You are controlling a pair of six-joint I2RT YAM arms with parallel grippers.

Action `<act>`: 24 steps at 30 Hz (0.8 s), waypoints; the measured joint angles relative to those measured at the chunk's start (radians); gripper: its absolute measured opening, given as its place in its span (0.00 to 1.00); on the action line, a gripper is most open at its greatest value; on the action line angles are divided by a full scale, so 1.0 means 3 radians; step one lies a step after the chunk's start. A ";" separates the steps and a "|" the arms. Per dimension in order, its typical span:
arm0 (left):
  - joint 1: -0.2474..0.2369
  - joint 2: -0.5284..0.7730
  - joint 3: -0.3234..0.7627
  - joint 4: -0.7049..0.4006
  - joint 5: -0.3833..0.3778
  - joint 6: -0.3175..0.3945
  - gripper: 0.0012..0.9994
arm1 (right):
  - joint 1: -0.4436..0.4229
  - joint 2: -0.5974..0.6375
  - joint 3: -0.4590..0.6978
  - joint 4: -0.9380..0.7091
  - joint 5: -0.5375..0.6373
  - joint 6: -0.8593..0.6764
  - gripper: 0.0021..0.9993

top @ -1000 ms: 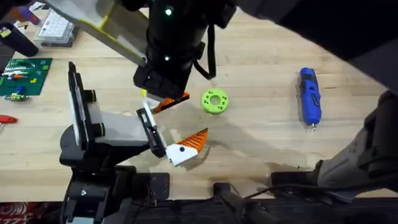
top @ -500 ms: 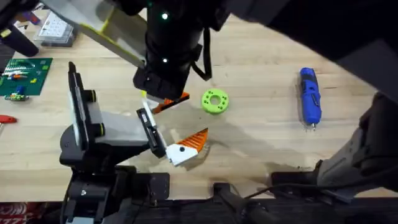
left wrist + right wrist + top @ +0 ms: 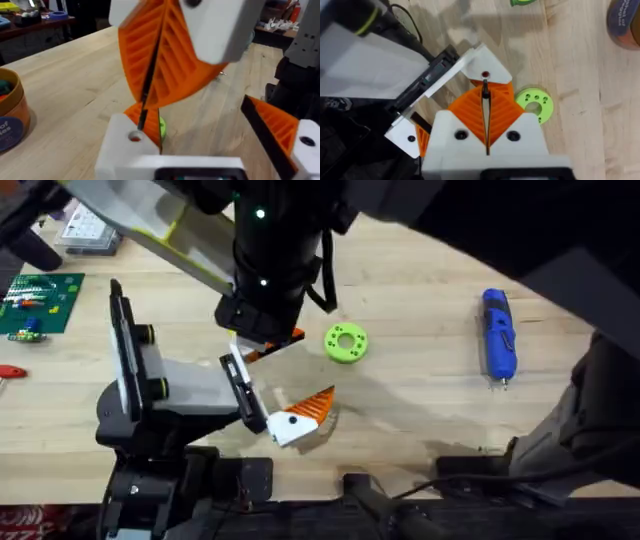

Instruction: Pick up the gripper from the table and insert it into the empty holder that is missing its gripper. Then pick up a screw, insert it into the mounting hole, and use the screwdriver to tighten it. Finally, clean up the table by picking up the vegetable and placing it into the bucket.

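**Gripper on the holder's mount, screw tip at its hole**

Gripper [image 3: 268,348] seated against the holder's [image 3: 165,385] far jaw mount, at 1 o'clock from the grey body, orange fin pointing toward 3 o'clock. White base [image 3: 487,67] turned up, with a small mounting hole in it. Thin dark screw [image 3: 146,95] standing over that hole, tip right at the opening.

Right pincer [image 3: 485,117] clamped narrow on the screw, orange pads pressed together around it, hanging directly above the gripper.

Left pincer [image 3: 195,112] spread wide: on one side the gripper [image 3: 131,147], on the other a matching fin piece [image 3: 303,416] at 4 o'clock from the holder body.

Green disc [image 3: 346,343] flat on the desk [image 3: 420,410], just beside the gripper at 3 o'clock, apart from it. Screwdriver [image 3: 498,335] well apart at 3 o'clock, lying lengthwise, bit toward 6 o'clock. Green circuit board [image 3: 40,302] at 10 o'clock from the holder.
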 joint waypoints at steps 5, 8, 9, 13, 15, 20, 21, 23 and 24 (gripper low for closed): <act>0.0000 -0.0001 0.0000 -0.0001 0.0000 -0.0001 0.99 | 0.0000 0.0000 0.0000 0.0005 0.0000 0.0000 0.01; 0.0000 0.0000 0.0000 0.0000 0.0000 -0.0001 0.99 | 0.0000 0.0000 0.0000 0.0006 0.0000 0.0001 0.01; 0.0000 0.0000 0.0000 0.0000 0.0000 -0.0001 0.99 | 0.0000 0.0000 0.0000 0.0006 0.0000 0.0000 0.01; 0.0000 0.0000 0.0000 0.0000 0.0000 -0.0001 0.99 | 0.0000 0.0000 0.0000 0.0010 -0.0001 0.0001 0.01; 0.0000 -0.0001 0.0000 0.0000 0.0000 -0.0001 0.99 | 0.0000 0.0000 0.0000 0.0023 -0.0001 0.0000 0.01; 0.0000 -0.0001 0.0000 -0.0001 -0.0001 -0.0001 0.99 | 0.0000 0.0000 0.0000 0.0029 -0.0001 0.0001 0.01; 0.0000 0.0000 0.0000 -0.0001 -0.0001 -0.0001 0.99 | 0.0000 0.0000 0.0000 0.0029 -0.0001 0.0000 0.01; 0.0000 -0.0001 0.0000 0.0000 -0.0001 -0.0001 0.99 | 0.0000 0.0000 0.0000 0.0029 -0.0001 0.0000 0.01; 0.0000 0.0000 0.0000 0.0000 -0.0001 -0.0001 0.99 | 0.0000 0.0000 0.0000 0.0028 -0.0003 0.0000 0.01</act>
